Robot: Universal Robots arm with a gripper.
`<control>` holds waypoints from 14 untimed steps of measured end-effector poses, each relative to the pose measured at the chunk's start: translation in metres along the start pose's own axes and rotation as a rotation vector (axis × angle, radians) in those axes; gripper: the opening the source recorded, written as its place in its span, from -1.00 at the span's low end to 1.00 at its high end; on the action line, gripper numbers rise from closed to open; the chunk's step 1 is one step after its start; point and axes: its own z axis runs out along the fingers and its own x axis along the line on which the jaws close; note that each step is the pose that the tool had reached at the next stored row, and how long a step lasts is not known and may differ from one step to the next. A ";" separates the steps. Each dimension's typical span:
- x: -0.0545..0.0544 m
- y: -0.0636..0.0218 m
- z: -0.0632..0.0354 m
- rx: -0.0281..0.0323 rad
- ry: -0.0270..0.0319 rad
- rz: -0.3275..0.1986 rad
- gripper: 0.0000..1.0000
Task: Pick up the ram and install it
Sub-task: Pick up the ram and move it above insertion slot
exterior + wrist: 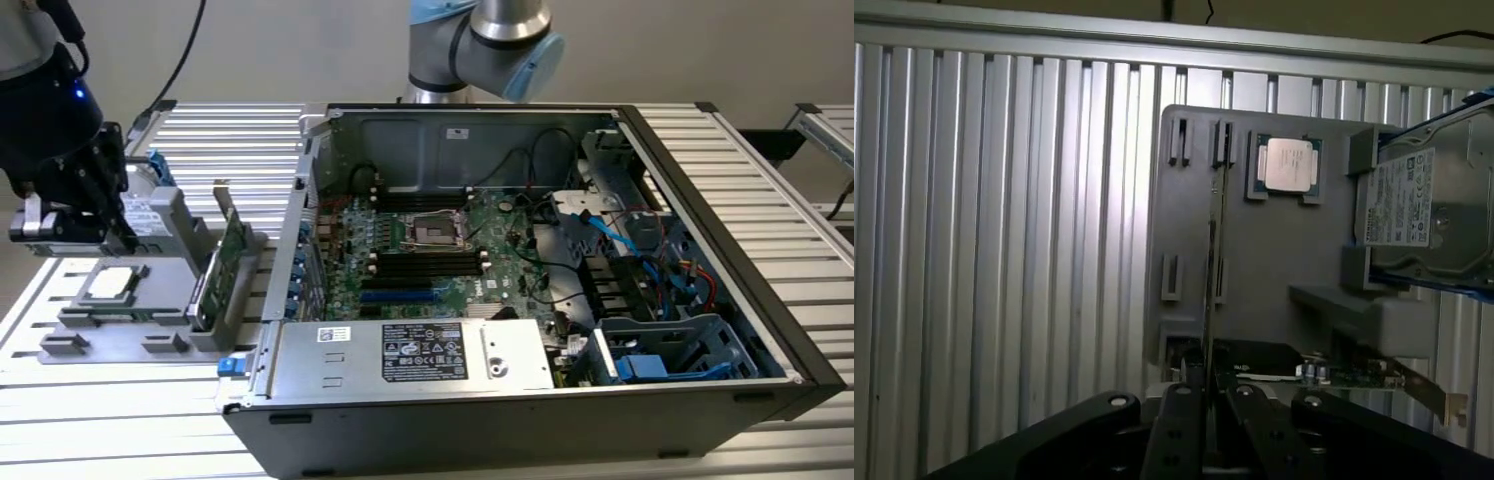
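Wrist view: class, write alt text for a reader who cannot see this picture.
The gripper is shut on the ram, a thin stick seen edge-on, over a gray holder tray. The tray carries a processor chip, a hard drive and a green expansion card, on a ribbed metal table.

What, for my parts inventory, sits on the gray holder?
A processor, a hard drive and an expansion card rest on the holder; the fingers, shut on the ram, hide one edge.

Ribbed metal table point(1004, 250), grey plastic holder point(1274, 250), matt black gripper point(1209, 378)
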 end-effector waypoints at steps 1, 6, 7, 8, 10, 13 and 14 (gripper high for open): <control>0.000 -0.0015 -0.0008 -0.0004 -0.0001 -0.005 -0.73; -0.001 -0.0092 -0.0179 -0.0008 -0.0028 -0.016 -0.73; -0.001 -0.0113 -0.0218 -0.0008 -0.0036 -0.016 -0.73; -0.001 -0.0135 -0.0252 -0.0008 -0.0045 -0.016 -0.73; -0.002 -0.0183 -0.0301 -0.0006 -0.0072 -0.017 -0.73; -0.002 -0.0261 -0.0347 0.0008 -0.0116 -0.017 -0.73; -0.002 -0.0294 -0.0360 0.0008 -0.0127 -0.017 -0.73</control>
